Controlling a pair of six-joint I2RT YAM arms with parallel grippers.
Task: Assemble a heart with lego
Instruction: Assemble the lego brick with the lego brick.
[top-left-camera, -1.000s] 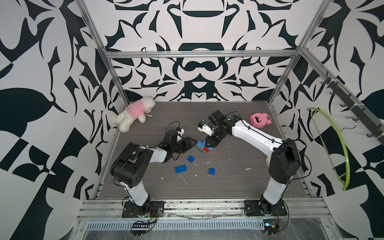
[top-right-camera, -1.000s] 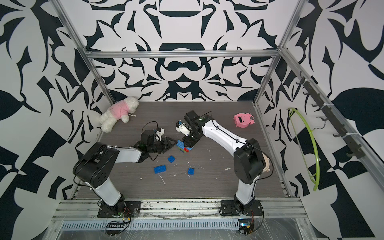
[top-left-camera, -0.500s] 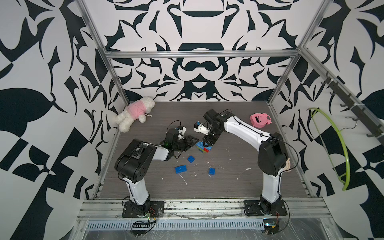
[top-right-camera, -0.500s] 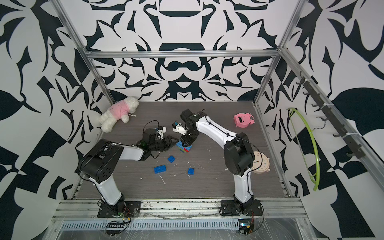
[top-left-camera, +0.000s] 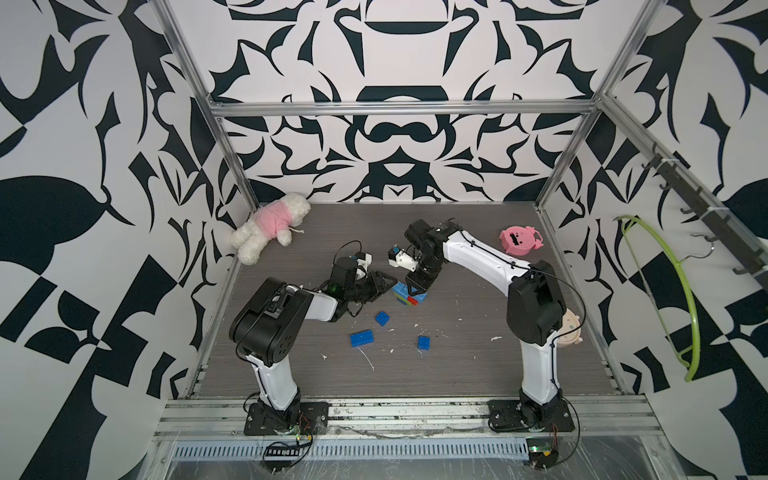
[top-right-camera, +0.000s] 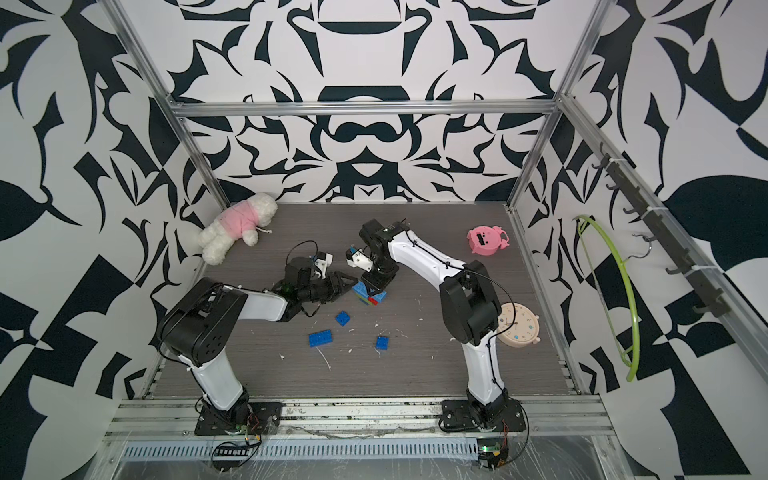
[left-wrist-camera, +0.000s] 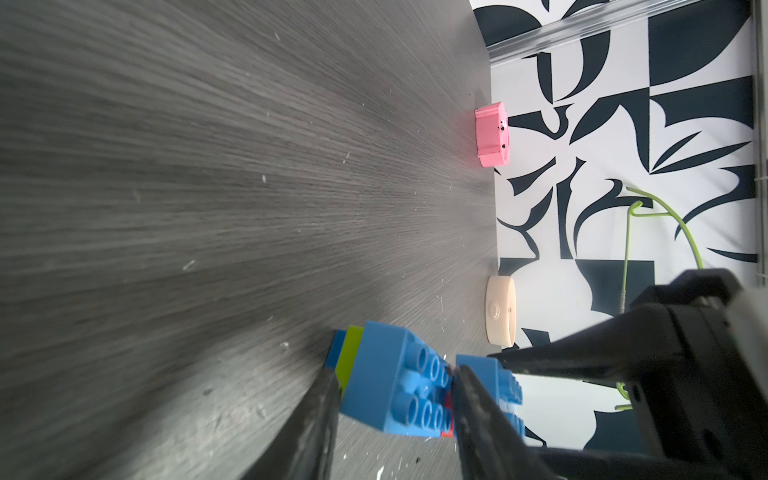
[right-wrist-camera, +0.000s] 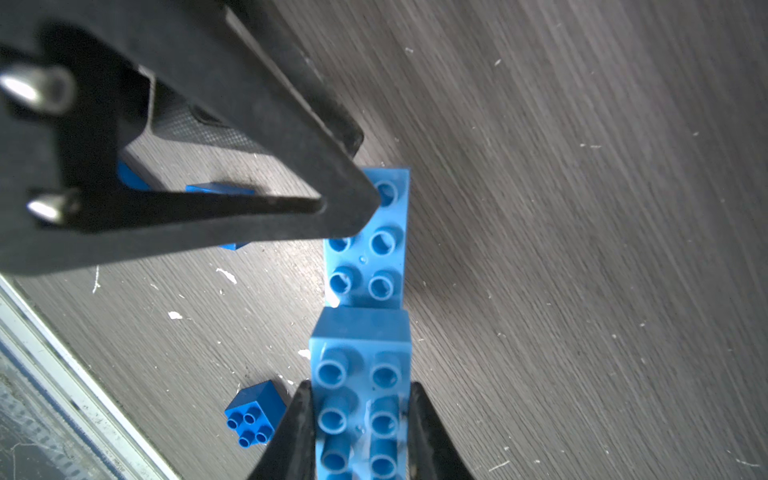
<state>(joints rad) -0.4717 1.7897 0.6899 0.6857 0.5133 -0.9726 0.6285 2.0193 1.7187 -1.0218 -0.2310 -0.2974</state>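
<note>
The heart (top-left-camera: 409, 296) (top-right-camera: 369, 296) is a small stack of blue, lime green and red lego bricks in the middle of the table. My right gripper (right-wrist-camera: 360, 386) (top-left-camera: 415, 286) comes down from above and is shut on a blue 2x4 brick (right-wrist-camera: 361, 419) on top of the stack, beside a lower blue brick (right-wrist-camera: 368, 257). My left gripper (left-wrist-camera: 395, 374) (top-left-camera: 388, 282) reaches in low from the left. Its fingers (left-wrist-camera: 320, 415) press the stack's two sides. Three loose blue bricks (top-left-camera: 382, 318) (top-left-camera: 361, 338) (top-left-camera: 424, 342) lie in front of it.
A white teddy in pink (top-left-camera: 270, 226) lies at the back left. A pink round toy (top-left-camera: 519, 241) sits at the back right. A cream clock (top-right-camera: 517, 324) lies behind the right arm. A green hanger (top-left-camera: 673, 291) hangs on the right wall. White crumbs dot the table.
The left gripper's jaws have narrowed onto the stack. The right arm's elbow has folded up and drawn closer while its gripper stayed on the top brick.
</note>
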